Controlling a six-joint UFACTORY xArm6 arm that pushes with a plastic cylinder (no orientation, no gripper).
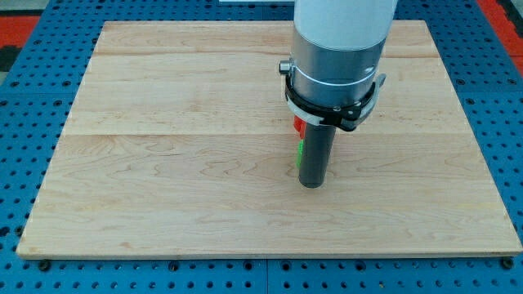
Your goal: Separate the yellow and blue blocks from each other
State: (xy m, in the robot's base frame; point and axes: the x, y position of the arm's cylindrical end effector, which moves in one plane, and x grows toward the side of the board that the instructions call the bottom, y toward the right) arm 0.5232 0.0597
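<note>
My tip (pixel 311 184) rests on the wooden board (pixel 163 163) a little right of the middle. The rod and the arm's grey-white body (pixel 335 57) hide most of what lies behind them. Only a sliver of a red block (pixel 299 126) and a sliver of a green block (pixel 299 152) show at the rod's left side, just above the tip and touching or nearly touching the rod. No yellow block and no blue block shows in the view; they may be hidden behind the arm.
The board lies on a blue perforated table (pixel 24 122). A red surface (pixel 16 24) shows at the view's top left and top right corners.
</note>
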